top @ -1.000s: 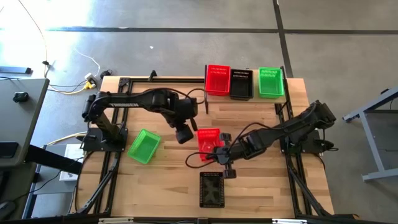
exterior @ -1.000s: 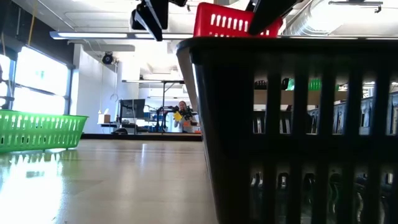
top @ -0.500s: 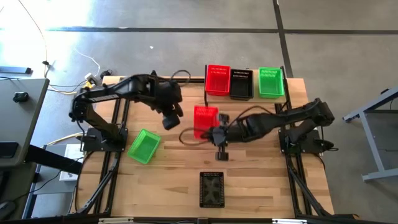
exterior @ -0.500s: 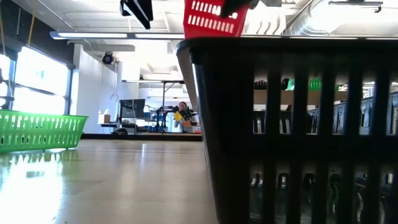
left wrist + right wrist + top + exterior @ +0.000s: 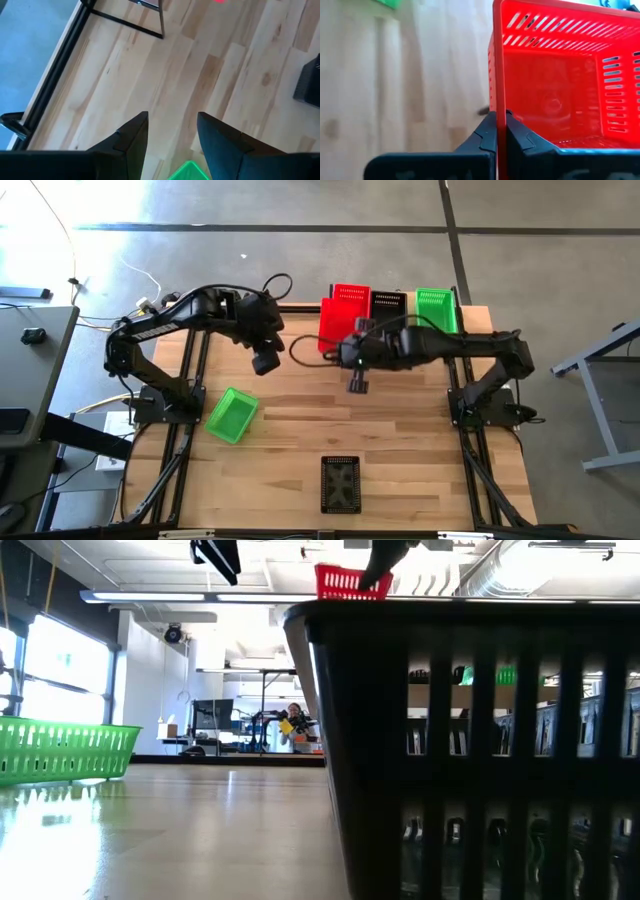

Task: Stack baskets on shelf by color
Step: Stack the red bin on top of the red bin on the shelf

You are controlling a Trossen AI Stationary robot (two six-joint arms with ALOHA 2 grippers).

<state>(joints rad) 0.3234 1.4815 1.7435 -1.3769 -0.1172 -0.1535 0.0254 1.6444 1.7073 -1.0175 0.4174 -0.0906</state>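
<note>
Right claw (image 5: 501,131) pinching red basket (image 5: 555,85) above plank table (image 5: 400,440); likely airborne.

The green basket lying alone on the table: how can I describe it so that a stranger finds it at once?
Start at the wooden table and go to its left side, near the base of the left arm. There a green basket sits by itself, turned at an angle to the planks. The other green basket stands on the shelf at the far edge, next to a black one.

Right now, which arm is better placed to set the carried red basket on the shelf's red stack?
Right. The right gripper already clamps the red basket beside the shelf's red stack; the left gripper is open, empty, farther off.
</note>
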